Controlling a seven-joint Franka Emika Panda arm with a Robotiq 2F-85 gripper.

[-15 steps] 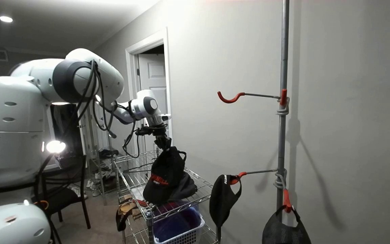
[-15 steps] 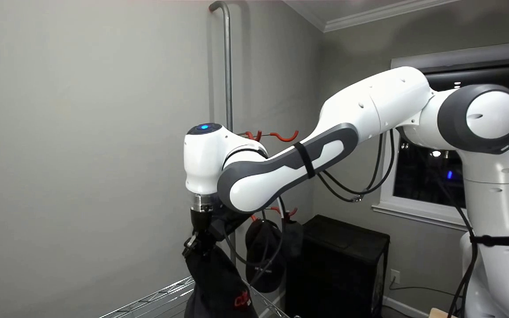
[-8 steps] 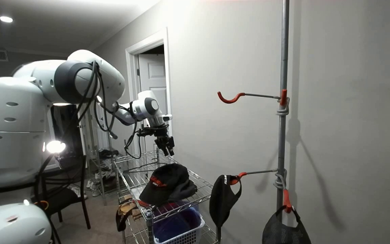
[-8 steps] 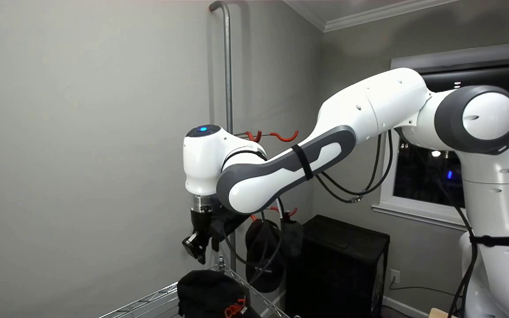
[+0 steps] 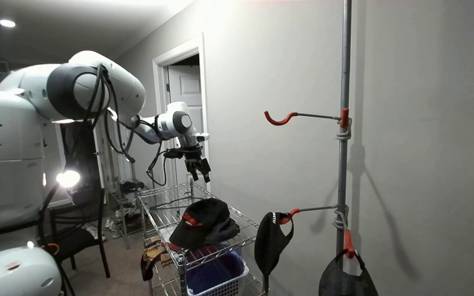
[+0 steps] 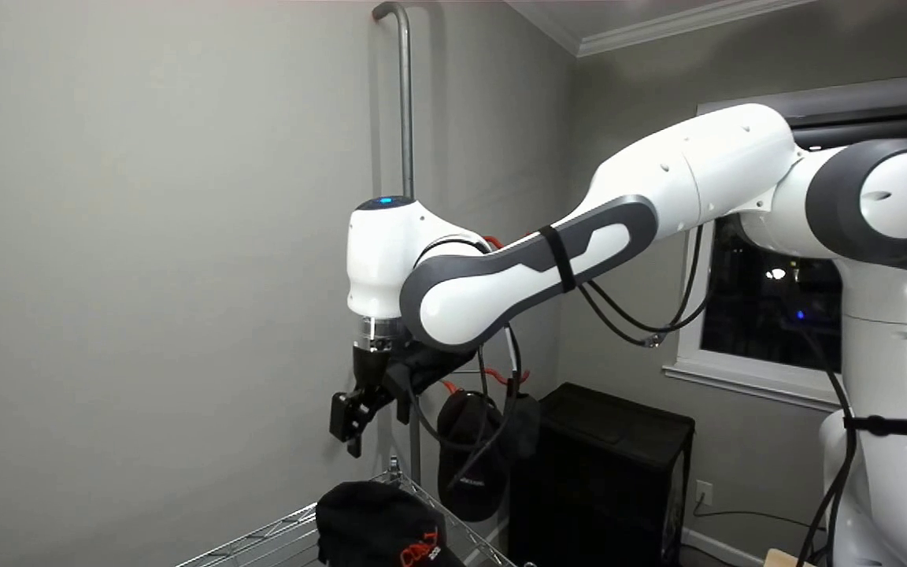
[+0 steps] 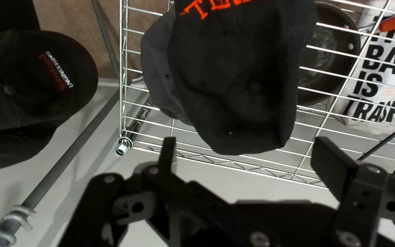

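- The gripper (image 5: pixel 201 178) hung above the wire shelf (image 7: pixel 238 166), its fingers (image 7: pixel 333 168) spread wide apart.
- Below, apart from the fingers, a black baseball cap (image 5: pixel 210 213) with red lettering lay on the shelf, overlapping a dark gray cap (image 5: pixel 225 231).
- Beside the shelf, a black cap (image 5: pixel 269 246) hung from a red-tipped hook (image 5: pixel 294 211) on the metal pole (image 5: pixel 342 172).
- A white plastic basket (image 5: pixel 224 287) stood beneath the shelf's wires.

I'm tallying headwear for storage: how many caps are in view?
4. A black cap and a greyer cap lie on the wire shelf; a white-lettered cap and a mesh cap hang from red hooks. Others may be hidden.
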